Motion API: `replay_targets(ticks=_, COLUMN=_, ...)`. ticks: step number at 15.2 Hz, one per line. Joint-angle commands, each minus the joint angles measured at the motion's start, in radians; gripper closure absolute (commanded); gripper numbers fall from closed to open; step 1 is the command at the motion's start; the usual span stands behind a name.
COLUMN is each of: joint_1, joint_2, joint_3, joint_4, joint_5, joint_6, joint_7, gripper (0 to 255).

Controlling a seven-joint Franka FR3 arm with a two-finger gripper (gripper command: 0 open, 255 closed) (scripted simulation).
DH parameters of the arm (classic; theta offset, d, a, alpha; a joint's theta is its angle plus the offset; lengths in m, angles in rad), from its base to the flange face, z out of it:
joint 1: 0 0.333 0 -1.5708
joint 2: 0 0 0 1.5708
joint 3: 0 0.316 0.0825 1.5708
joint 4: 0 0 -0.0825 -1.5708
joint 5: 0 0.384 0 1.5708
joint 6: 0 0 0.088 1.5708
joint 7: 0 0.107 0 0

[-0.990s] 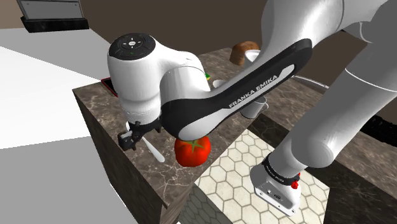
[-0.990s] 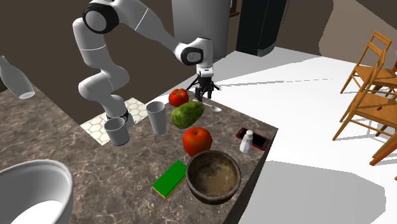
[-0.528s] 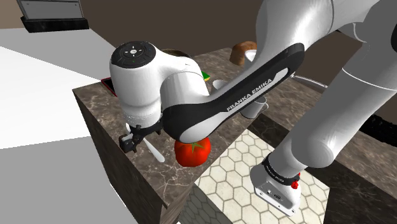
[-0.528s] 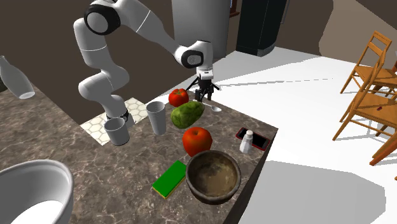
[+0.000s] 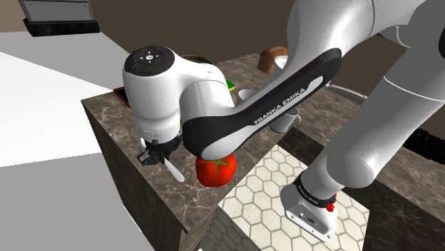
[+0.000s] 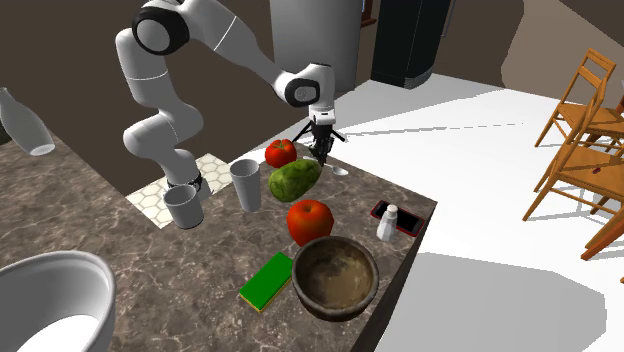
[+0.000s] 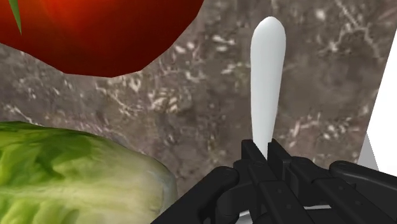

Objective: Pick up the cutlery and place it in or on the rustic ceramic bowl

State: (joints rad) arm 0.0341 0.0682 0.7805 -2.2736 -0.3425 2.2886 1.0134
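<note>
- The countertop (image 6: 120, 250) looks like polished stone: dark brown, veined and flecked in pale grey, and smooth up to its edges.
- The cutlery (image 7: 265, 83), held in the gripper near the countertop's edge, is plain white, smooth and matt; I cannot tell its material.
- The gripper (image 7: 266, 149) is black with a dull sheen, like hard plastic.
- The arm (image 5: 235, 107) has a glossy white shell.
- The bowl (image 6: 335, 275) is rough, mottled brown and grey, like unpolished ceramic.
- The tomato (image 7: 95, 32) has shiny red skin.
- The lettuce (image 7: 70, 172) is crinkled and matt.
- The chairs (image 6: 585, 150) look like light wood.
- The stand under the arm has pale hexagonal tiles.
</note>
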Motion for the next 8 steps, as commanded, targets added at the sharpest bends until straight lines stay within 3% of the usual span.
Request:
replay_targets(ticks=1, joint_1=-0.001, joint_2=0.0, joint_3=-0.001, joint_4=-0.001, joint_5=0.0, joint_6=-0.001, joint_7=0.0, gripper=255)
replay_targets(ticks=4, joint_1=0.0, joint_2=0.001, joint_3=-0.001, joint_4=-0.001, joint_5=-0.001, joint_6=-0.001, joint_7=0.001, gripper=255)
replay_targets(ticks=8, joint_1=-0.005, joint_2=-0.046, joint_3=0.005, joint_4=0.016, joint_5=0.054, joint_6=-0.042, joint_7=-0.045, gripper=255)
